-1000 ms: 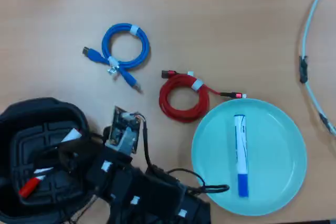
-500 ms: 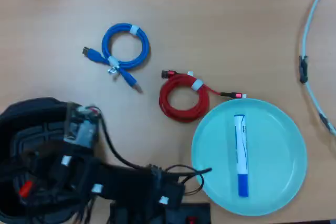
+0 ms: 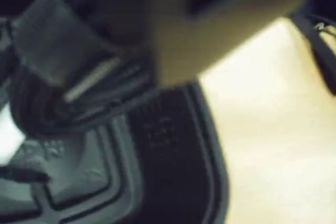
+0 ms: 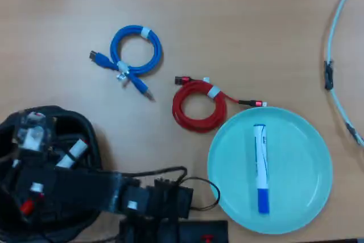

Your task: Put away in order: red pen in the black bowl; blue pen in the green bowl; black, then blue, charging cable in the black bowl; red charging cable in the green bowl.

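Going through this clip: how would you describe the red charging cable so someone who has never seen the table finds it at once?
In the overhead view, start at the large pale green bowl holding the blue pen. Just off its upper-left rim lies the red charging cable, coiled in a ring with one plug end trailing toward the bowl. The only other loose coil, the blue charging cable, lies farther up and left.

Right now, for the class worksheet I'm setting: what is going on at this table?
A small robot arm is reaching over the black bowl at the lower left of the overhead view, with its claw at a coiled black cable there. Whether the claw is open or shut cannot be told. A blue pen already lies in the green bowl. The blue cable and red cable sit coiled on the wooden table, not yet put away.
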Tool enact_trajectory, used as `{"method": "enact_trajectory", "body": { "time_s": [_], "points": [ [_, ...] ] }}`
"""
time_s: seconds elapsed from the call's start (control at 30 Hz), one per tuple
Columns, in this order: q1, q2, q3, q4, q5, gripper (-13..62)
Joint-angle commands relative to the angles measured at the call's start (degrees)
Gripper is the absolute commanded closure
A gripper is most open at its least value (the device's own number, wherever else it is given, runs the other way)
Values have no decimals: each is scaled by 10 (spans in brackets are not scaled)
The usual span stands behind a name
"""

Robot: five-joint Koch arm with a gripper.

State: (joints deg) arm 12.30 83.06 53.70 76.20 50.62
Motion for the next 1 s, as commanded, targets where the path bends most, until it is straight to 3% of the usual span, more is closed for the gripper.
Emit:
{"method": "enact_trajectory", "body": {
  "time_s": [0.0, 0.27, 0.73, 0.83, 0.97],
  "points": [
    [-4, -20, -4, -64, -1, 562],
    [-7, -56, 81, -64, -1, 537],
    [-25, -55, 98, 26, 2, -35],
    [-25, -52, 94, 60, 4, -84],
    [-43, -47, 91, 78, 21, -80]
  ]
}}
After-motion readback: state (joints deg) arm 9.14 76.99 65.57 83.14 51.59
